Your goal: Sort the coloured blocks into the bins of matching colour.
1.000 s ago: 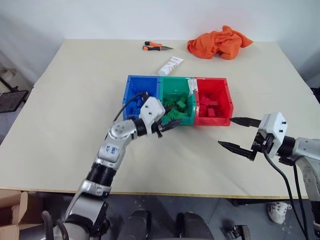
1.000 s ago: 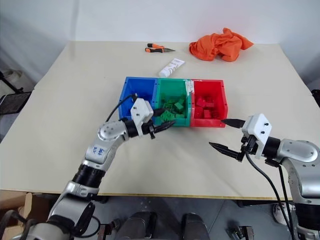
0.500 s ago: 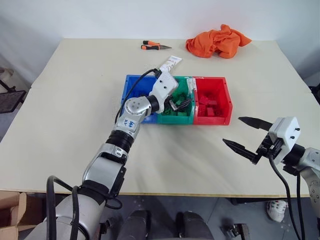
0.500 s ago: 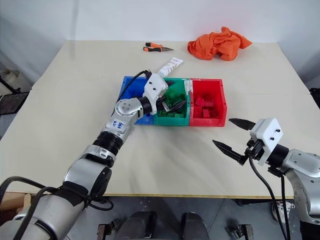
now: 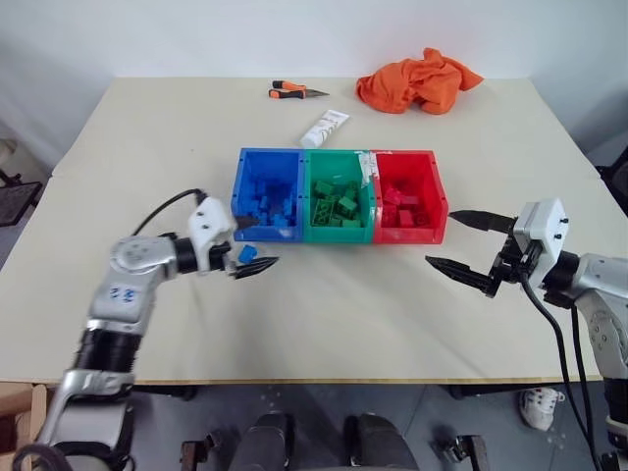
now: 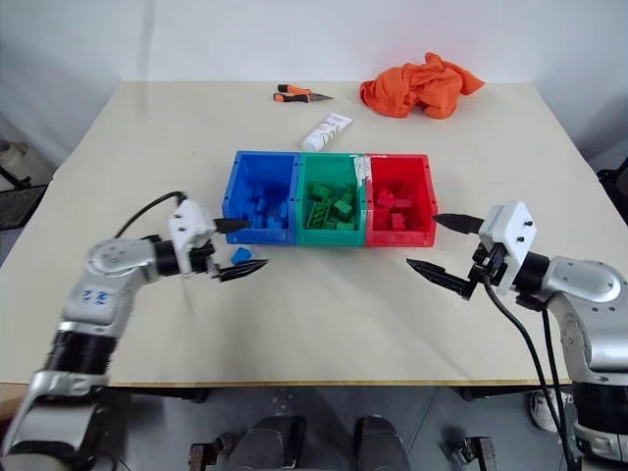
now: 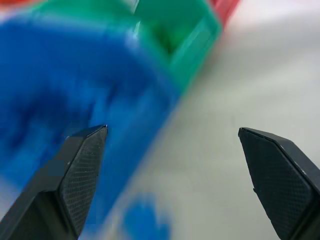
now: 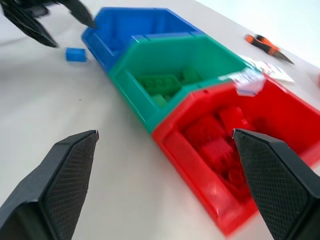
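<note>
— Pale tabletop (image 5: 392, 324) is being scanned: is anything being left unsorted?

— One blue block (image 5: 247, 254) is being seen outside the bins (image 5: 337, 233), near the blue bin's front corner, at about seven o'clock from it.

— Which arm is being favoured?

— The left gripper (image 5: 249, 244); its spread, empty fingers are straddling the block. The right gripper (image 5: 469, 247), likewise parted and empty, is being held well apart, at three o'clock.

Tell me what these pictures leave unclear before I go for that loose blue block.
- Blue block, eye views: lies between the open left gripper's fingers; whether a fingertip touches it is too small to tell.
- Left wrist view: the block and blue bin are blurred, and the frame edge cuts the block off.
- Bins' near floors, eye views: hidden by their front walls, as in the red bin.
- White tube: label too small to read.
</note>
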Controlling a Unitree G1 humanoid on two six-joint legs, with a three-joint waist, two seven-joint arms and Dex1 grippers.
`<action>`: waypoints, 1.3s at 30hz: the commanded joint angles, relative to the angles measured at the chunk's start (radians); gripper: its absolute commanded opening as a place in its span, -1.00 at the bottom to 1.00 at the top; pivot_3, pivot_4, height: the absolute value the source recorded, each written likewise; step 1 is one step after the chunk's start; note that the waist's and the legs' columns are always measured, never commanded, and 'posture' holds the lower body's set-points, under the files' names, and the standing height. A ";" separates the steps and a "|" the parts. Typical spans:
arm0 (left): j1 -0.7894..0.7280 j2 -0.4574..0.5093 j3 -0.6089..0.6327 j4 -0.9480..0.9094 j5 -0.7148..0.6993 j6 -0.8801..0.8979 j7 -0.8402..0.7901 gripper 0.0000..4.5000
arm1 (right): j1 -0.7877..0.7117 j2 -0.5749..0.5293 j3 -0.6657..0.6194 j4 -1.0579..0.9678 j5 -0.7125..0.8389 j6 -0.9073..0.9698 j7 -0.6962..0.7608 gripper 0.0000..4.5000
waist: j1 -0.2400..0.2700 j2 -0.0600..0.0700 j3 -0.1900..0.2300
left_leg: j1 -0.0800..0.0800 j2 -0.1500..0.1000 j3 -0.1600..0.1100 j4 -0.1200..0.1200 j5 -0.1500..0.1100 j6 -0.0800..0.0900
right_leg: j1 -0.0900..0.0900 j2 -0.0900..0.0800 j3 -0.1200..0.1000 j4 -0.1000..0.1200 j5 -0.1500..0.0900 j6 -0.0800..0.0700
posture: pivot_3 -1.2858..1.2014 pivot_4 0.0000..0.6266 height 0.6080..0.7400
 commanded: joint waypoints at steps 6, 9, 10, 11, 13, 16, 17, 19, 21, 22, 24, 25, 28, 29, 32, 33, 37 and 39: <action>0.288 0.182 0.264 -0.001 -0.070 -0.003 -0.059 0.98 | -0.151 0.008 0.076 0.158 -0.030 -0.075 0.113 1.00 | -0.005 0.001 0.000 | 0.000 0.000 0.000 -0.003 0.000 0.000 | 0.000 -0.001 0.000 0.000 0.000 0.000 | 0.03 -0.52 1.00; 0.331 0.173 0.278 -0.014 -0.080 0.001 -0.056 0.98 | -0.183 0.027 0.098 0.188 -0.039 -0.089 0.127 1.00 | -0.002 0.001 0.001 | 0.000 0.000 0.000 -0.003 0.000 0.000 | -0.001 -0.001 0.000 -0.001 0.000 -0.001 | 0.03 -0.52 1.00; 0.339 0.169 0.273 -0.021 -0.076 -0.002 -0.055 0.98 | -0.192 0.031 0.103 0.197 -0.042 -0.093 0.130 1.00 | -0.002 0.001 0.001 | 0.000 0.000 0.000 -0.003 0.000 0.000 | -0.001 -0.001 0.000 -0.001 0.000 -0.001 | 0.03 -0.52 1.00; 0.338 0.159 0.265 -0.036 -0.076 0.001 -0.046 0.98 | -0.199 0.034 0.106 0.204 -0.045 -0.096 0.133 1.00 | -0.002 0.001 0.001 | 0.000 0.000 0.000 -0.003 0.000 0.000 | -0.001 -0.001 0.000 0.000 0.000 -0.001 | 0.03 -0.52 1.00; 0.308 0.127 0.240 -0.067 -0.078 0.019 -0.009 0.98 | -0.209 0.039 0.111 0.214 -0.050 -0.099 0.137 1.00 | -0.001 0.001 0.001 | 0.000 0.000 0.000 -0.003 0.000 0.000 | -0.001 -0.001 0.000 0.000 0.000 -0.001 | 0.03 -0.52 1.00; 0.263 0.080 0.194 -0.097 -0.066 0.030 0.026 0.98 | -0.213 0.042 0.113 0.217 -0.054 -0.101 0.140 1.00 | 0.000 0.001 0.001 | 0.000 0.000 0.000 -0.003 0.000 0.000 | -0.001 -0.001 0.000 0.001 0.000 -0.001 | 0.03 -0.52 1.00; 0.242 0.058 0.169 -0.103 -0.056 0.030 0.044 0.98 | -0.209 0.041 0.111 0.211 -0.053 -0.099 0.140 1.00 | -0.002 0.001 0.001 | 0.000 0.000 0.000 -0.003 0.000 0.000 | -0.001 -0.001 0.000 0.001 0.000 -0.001 | 0.03 -0.52 1.00; 0.205 0.021 0.128 -0.109 -0.033 0.027 0.081 0.98 | -0.198 0.038 0.104 0.198 -0.051 -0.094 0.138 1.00 | -0.003 0.001 0.001 | 0.000 0.000 0.001 -0.003 0.000 0.000 | -0.001 -0.001 0.000 0.003 0.000 -0.001 | 0.03 -0.52 1.00; 0.164 -0.020 0.083 -0.092 -0.001 0.031 0.129 0.98 | -0.181 0.033 0.094 0.181 -0.048 -0.089 0.133 1.00 | -0.003 0.001 0.001 | 0.000 0.000 0.001 -0.003 0.000 0.000 | -0.001 -0.001 0.000 0.004 0.000 -0.001 | 0.03 -0.52 1.00; 0.152 -0.032 0.069 -0.086 0.011 0.032 0.145 0.98 | -0.175 0.031 0.090 0.175 -0.048 -0.087 0.131 1.00 | -0.003 0.001 0.001 | 0.000 0.000 0.001 -0.002 0.000 0.000 | -0.001 -0.001 -0.001 0.004 0.000 -0.001 | 0.03 -0.52 1.00; 0.134 -0.058 0.048 -0.080 0.026 0.030 0.172 0.98 | -0.163 0.029 0.083 0.162 -0.046 -0.083 0.123 1.00 | -0.006 0.001 0.001 | 0.000 0.000 0.001 -0.002 0.000 0.000 | -0.001 0.000 -0.001 0.004 0.000 -0.001 | 0.03 -0.52 1.00; 0.123 -0.075 0.039 -0.075 0.034 0.024 0.193 0.98 | -0.155 0.028 0.078 0.154 -0.044 -0.080 0.118 1.00 | -0.007 0.001 0.001 | 0.000 0.000 0.002 -0.002 0.000 0.000 | -0.001 0.000 -0.001 0.005 0.000 -0.001 | 0.03 -0.52 1.00; 0.081 -0.130 0.006 0.000 0.084 0.003 0.268 0.98 | -0.117 0.022 0.062 0.113 -0.036 -0.069 0.099 1.00 | -0.003 0.001 0.001 | 0.000 0.000 0.002 -0.001 0.000 0.000 | -0.002 0.000 -0.001 0.006 0.000 -0.001 | 0.03 -0.52 1.00; 0.078 -0.144 0.002 0.016 0.094 -0.003 0.288 0.98 | -0.104 0.019 0.053 0.099 -0.031 -0.063 0.092 1.00 | -0.002 0.001 0.001 | 0.000 0.000 0.002 -0.001 0.000 0.000 | -0.001 0.000 -0.001 0.006 0.000 -0.001 | 0.03 -0.52 1.00; 0.074 -0.173 0.000 0.037 0.111 -0.023 0.329 0.98 | -0.074 0.011 0.033 0.067 -0.025 -0.049 0.076 1.00 | -0.001 0.001 0.001 | 0.000 0.000 0.002 0.000 0.000 0.000 | -0.001 0.000 -0.001 0.006 0.000 0.000 | 0.03 -0.52 1.00; 0.075 -0.185 -0.004 0.029 0.111 -0.011 0.338 0.98 | -0.066 0.009 0.028 0.059 -0.024 -0.046 0.073 1.00 | 0.000 0.001 0.001 | 0.000 0.000 0.001 0.000 0.000 0.000 | -0.001 0.000 -0.001 0.006 0.000 0.000 | 0.03 -0.52 1.00; 0.075 -0.219 -0.014 0.017 0.117 0.011 0.376 0.98 | -0.046 0.001 0.013 0.036 -0.019 -0.035 0.059 1.00 | 0.001 0.001 0.001 | 0.000 0.000 0.001 0.000 0.000 0.000 | -0.001 0.000 -0.001 0.006 0.000 0.000 | 0.03 -0.52 1.00; 0.070 -0.229 -0.018 0.023 0.123 0.014 0.386 0.98 | -0.040 0.000 0.009 0.027 -0.018 -0.030 0.055 1.00 | 0.003 0.001 0.001 | 0.000 -0.001 0.002 0.000 0.000 0.000 | -0.001 0.000 -0.001 0.006 0.000 0.000 | 0.03 -0.52 1.00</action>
